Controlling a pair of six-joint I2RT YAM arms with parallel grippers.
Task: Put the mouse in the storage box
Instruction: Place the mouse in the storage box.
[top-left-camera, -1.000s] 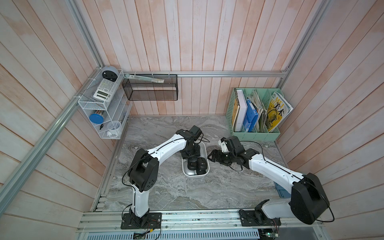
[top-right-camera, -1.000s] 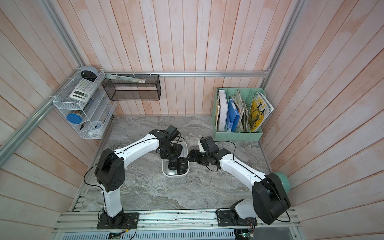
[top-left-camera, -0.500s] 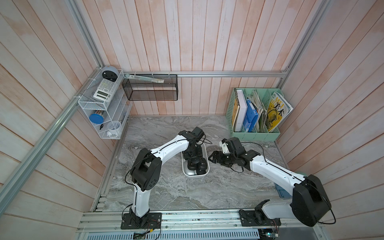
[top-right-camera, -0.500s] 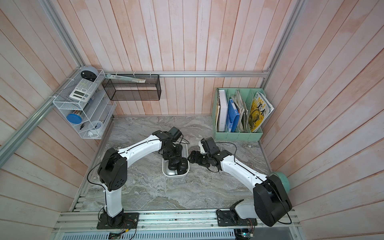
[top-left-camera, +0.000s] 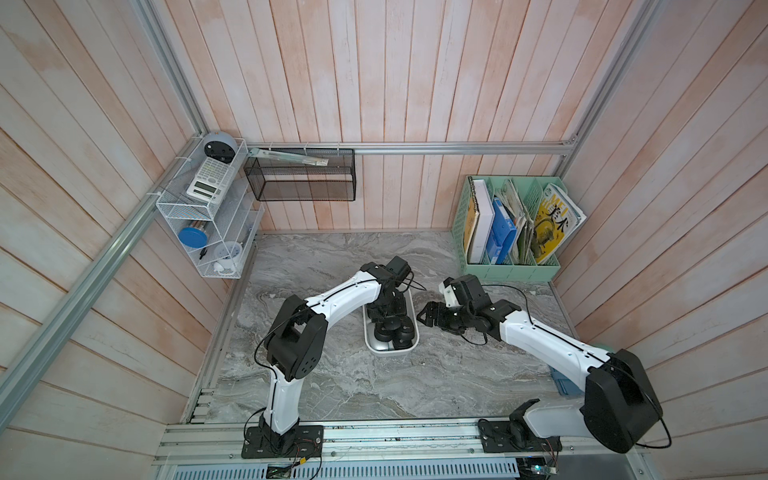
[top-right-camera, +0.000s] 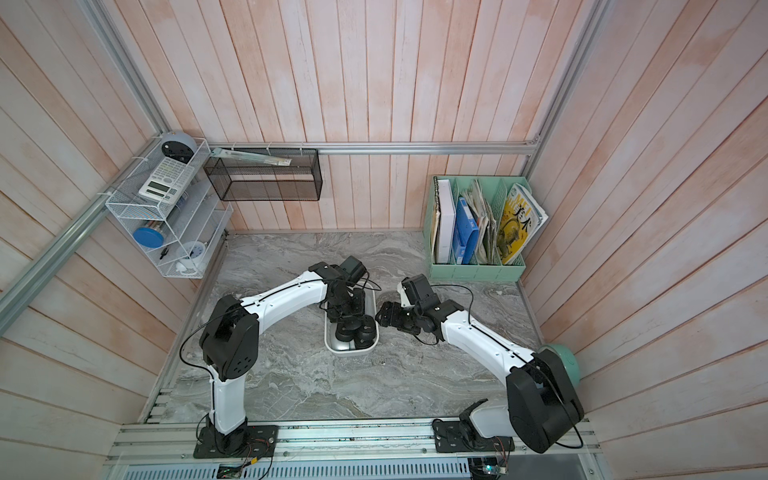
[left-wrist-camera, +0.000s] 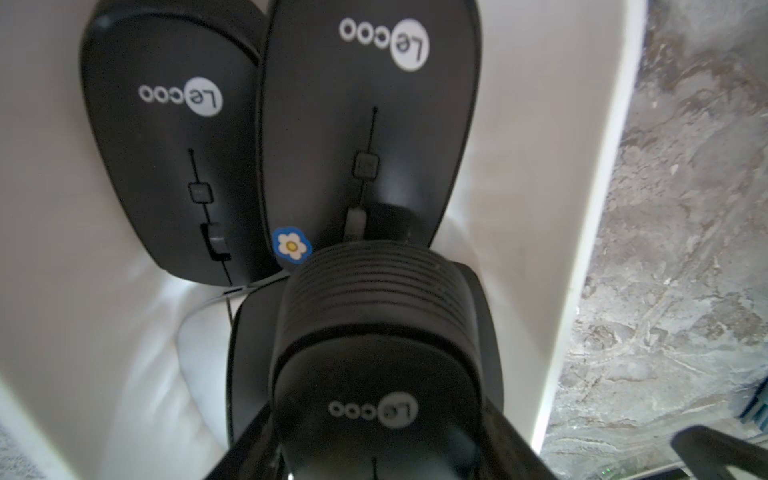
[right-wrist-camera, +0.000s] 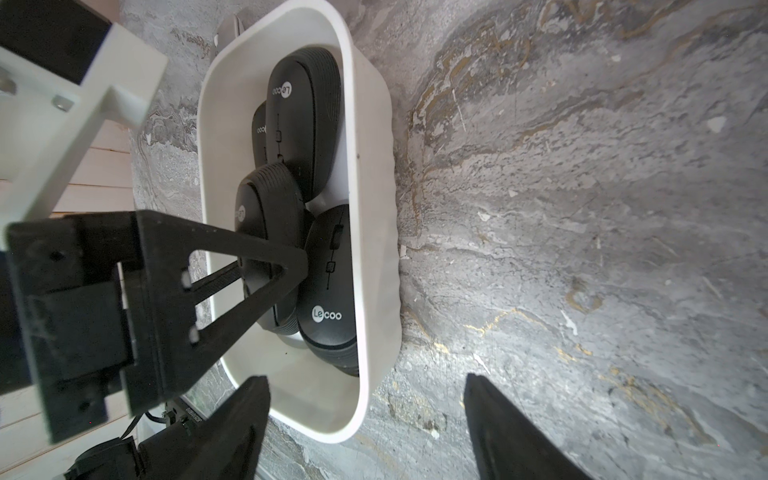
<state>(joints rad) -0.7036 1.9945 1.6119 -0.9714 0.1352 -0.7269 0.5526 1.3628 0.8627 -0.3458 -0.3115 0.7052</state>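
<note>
Four black mice sit inside the white storage box (top-left-camera: 390, 353), which stands on the grey marble tabletop (top-left-camera: 374, 399) between the two arms in both top views. The left gripper (top-left-camera: 386, 316) reaches down into the box, its jaws clamped on the sides of one mouse (left-wrist-camera: 374, 374). In the left wrist view its black fingers (left-wrist-camera: 513, 440) flank the shell closely on both sides. Seen from the right wrist, that mouse (right-wrist-camera: 266, 232) is tilted and rests partly on a second mouse (right-wrist-camera: 328, 291), which lies against the box wall (right-wrist-camera: 374, 208). Two more lie side by side further along the box, touching each other: the sticker mouse (left-wrist-camera: 365, 104), with a small blue flower sticker (left-wrist-camera: 292, 245) by its wheel, and its neighbour (left-wrist-camera: 166, 145). The right gripper (top-left-camera: 426, 319) hangs just beside the box, outside it and over bare marble. Its jaws stand well apart and hold nothing, and one of its fingertips (right-wrist-camera: 249, 407) shows in front of the box's rounded end. A mint-green file holder (top-left-camera: 511, 270) full of books and magazines stands in the far corner of the tabletop, well apart from the box.
</note>
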